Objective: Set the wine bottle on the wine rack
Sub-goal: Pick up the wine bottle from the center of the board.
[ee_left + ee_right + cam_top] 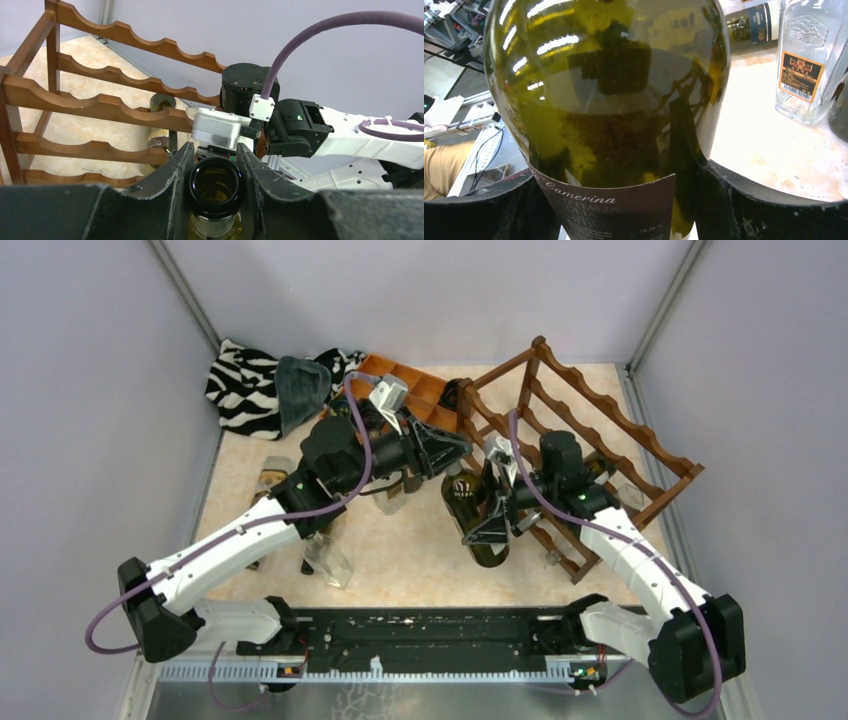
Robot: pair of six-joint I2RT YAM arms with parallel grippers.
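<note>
The wine bottle is dark green glass with a maroon label and hangs over the table just left of the wine rack. My left gripper is shut on its neck; in the left wrist view the open mouth sits pinched between both fingers. My right gripper spans the bottle's wide body, and both fingers press its sides at the label. The rack's scalloped rails rise just beyond the bottle mouth.
A bottle lies low in the rack. A clear square bottle and a dark labelled bottle are nearby. More clear bottles lie on the left. A zebra cloth and an orange tray sit at the back.
</note>
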